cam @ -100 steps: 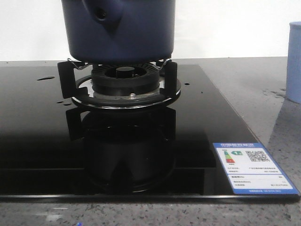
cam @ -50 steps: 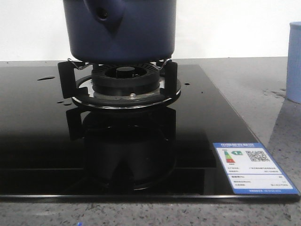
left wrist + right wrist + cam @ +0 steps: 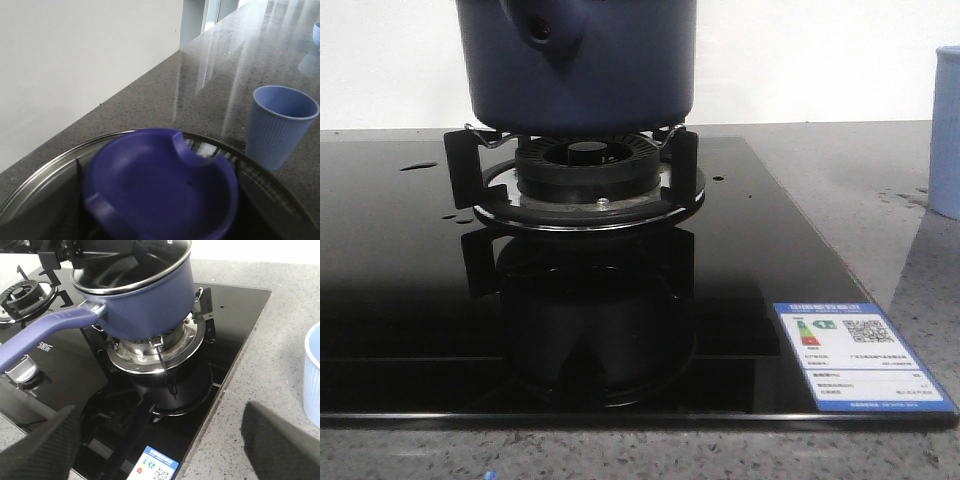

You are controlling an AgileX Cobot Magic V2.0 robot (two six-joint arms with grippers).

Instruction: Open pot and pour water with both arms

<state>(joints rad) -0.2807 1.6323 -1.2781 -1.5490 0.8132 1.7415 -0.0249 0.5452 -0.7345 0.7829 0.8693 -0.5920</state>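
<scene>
Front view: a blue-bordered energy label (image 3: 860,358) with a QR code sits on the black hob (image 3: 400,300) at 4 o'clock from the burner (image 3: 588,180) — its print is too small to read. The pot (image 3: 578,65), dark navy and matte with a holed side stub, stands on the burner's supports. Right gripper (image 3: 160,440) hangs released before the pot; left jaws — cannot tell. A pale cup (image 3: 280,125) stands at 3 o'clock.

Pale ribbed cup (image 3: 280,126) beside hob (image 3: 400,300)

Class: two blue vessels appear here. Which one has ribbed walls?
The pale blue cup on the counter has ribbed walls; the dark navy pot on the burner is smooth.
</scene>
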